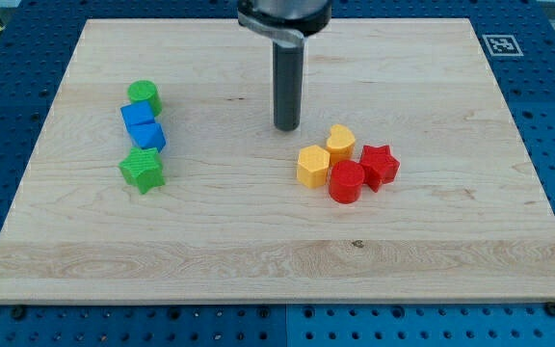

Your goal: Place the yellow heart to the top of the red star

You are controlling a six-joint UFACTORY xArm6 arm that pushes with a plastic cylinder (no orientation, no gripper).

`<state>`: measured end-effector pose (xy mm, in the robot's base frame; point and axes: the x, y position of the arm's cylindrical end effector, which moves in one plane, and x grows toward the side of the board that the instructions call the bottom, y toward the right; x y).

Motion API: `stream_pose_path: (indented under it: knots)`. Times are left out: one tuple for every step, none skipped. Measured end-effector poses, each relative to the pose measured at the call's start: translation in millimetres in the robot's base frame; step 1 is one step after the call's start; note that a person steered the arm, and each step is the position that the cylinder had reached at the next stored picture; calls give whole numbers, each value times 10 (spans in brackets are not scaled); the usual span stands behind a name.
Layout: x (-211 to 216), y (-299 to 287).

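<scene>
The yellow heart [341, 143] lies right of the board's middle, a small gap from the red star [379, 165] at the star's upper left. A yellow hexagon [313, 165] sits just left and below the heart, and a red cylinder [346, 181] sits below it, against the star. My tip [286, 128] rests on the board to the upper left of the heart, a short gap away from it and above the yellow hexagon.
A column of blocks stands at the view's left: a green cylinder [145, 96], two blue blocks [137, 118] [148, 136] and a green star [143, 170]. The wooden board [277, 260] lies on a blue pegboard table.
</scene>
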<state>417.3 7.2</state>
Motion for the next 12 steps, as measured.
stream_pose_path:
  knots:
    - [14,1]
    - [21,18]
    - [200,19]
    - [286,47]
    - [286,60]
    - [286,122]
    - [282,211]
    - [282,323]
    - [282,489]
    - [282,594]
    - [283,636]
    - [289,694]
